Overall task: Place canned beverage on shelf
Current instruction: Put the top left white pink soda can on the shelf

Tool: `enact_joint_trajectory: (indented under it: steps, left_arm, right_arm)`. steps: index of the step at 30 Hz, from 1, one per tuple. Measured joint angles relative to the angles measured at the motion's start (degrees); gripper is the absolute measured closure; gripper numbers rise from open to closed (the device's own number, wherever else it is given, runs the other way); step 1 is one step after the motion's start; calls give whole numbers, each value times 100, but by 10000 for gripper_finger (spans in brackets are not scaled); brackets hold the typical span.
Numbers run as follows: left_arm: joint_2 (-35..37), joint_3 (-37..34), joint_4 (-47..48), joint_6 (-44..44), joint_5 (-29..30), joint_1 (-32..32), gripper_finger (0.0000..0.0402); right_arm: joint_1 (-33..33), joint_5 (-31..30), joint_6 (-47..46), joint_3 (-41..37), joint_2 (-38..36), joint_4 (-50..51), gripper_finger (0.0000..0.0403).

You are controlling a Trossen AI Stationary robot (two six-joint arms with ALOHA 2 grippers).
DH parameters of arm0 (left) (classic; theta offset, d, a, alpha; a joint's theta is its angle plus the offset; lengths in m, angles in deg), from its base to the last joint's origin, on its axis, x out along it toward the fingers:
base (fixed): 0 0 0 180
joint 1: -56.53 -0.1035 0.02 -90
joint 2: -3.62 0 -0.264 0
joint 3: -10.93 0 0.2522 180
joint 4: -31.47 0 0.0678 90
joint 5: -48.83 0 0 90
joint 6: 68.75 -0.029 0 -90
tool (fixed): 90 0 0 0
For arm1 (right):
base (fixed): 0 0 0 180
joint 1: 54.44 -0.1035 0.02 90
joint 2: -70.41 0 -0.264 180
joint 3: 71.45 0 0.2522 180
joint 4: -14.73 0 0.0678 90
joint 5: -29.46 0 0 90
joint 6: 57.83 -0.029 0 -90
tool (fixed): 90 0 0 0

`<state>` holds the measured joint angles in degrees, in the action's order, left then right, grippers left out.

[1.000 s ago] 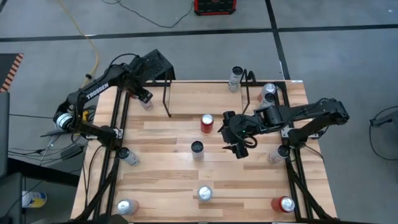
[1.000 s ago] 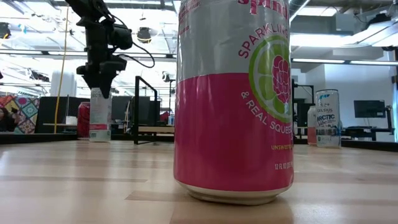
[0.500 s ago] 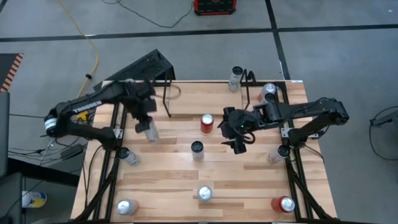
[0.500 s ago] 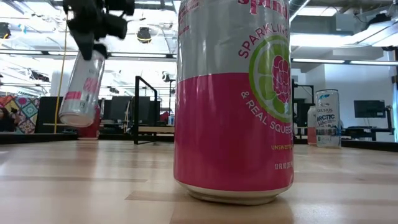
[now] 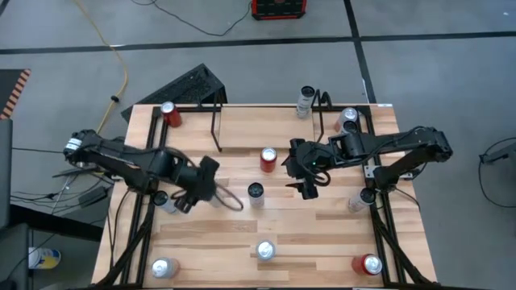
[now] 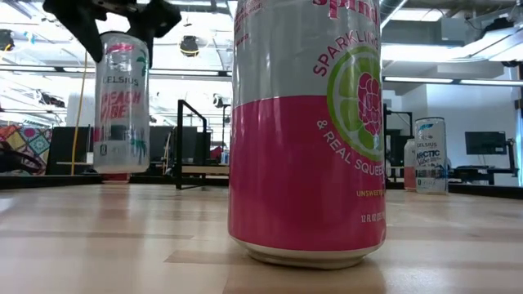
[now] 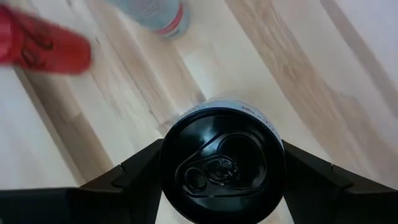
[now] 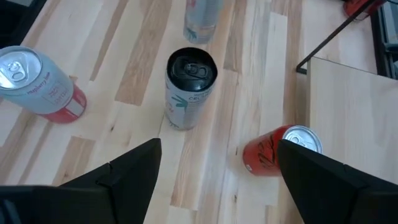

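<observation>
My left gripper [image 5: 198,185] [image 6: 114,20] is shut on a white Celsius can with pink lettering [image 6: 121,106], over the table's left middle; its black top [image 7: 222,167] shows in the left wrist view. The shelf [image 5: 266,125], black rod uprights with a light wood board, stands at the table's far middle and shows in the low view [image 6: 196,167]. My right gripper [image 5: 308,179] [image 8: 217,180] is open and empty, right of the middle, above a black-topped can [image 8: 189,87] and a red can [image 8: 280,152]. My left gripper pinches the can's upper end just under the rim [image 7: 171,155], one finger [image 7: 140,171] on each side. The fingers come from above, pointing down. The can hangs upright below them, its bottom [image 6: 121,170] clear of the table.
Other cans stand about: a red one [image 5: 268,159] by the shelf's near edge, a black-topped one [image 5: 255,192] at the middle, a red one [image 5: 168,113] at the far left, several along the near and right edges. A big pink can [image 6: 306,131] fills the low view.
My left gripper has lifted the white can from the far left corner and carried it toward the near edge and the right. The can tipped on the way and hangs upright now. A red can that stood behind it shows now.
</observation>
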<state>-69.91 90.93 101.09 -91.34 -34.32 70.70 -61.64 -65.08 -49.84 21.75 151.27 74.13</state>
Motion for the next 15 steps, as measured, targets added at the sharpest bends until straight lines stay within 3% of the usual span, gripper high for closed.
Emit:
enact_joint_trajectory:
  steps: [6, 15]
  left_arm:
    - [-441, 0, -31, -146, 94, 460, 155]
    - [-965, 42, -192, -25, -15, 608, 137]
  right_arm:
    - [-39, 2, 0, -1, 0, 17, 58]
    - [-38, 0, 87, 0, 0, 18, 58]
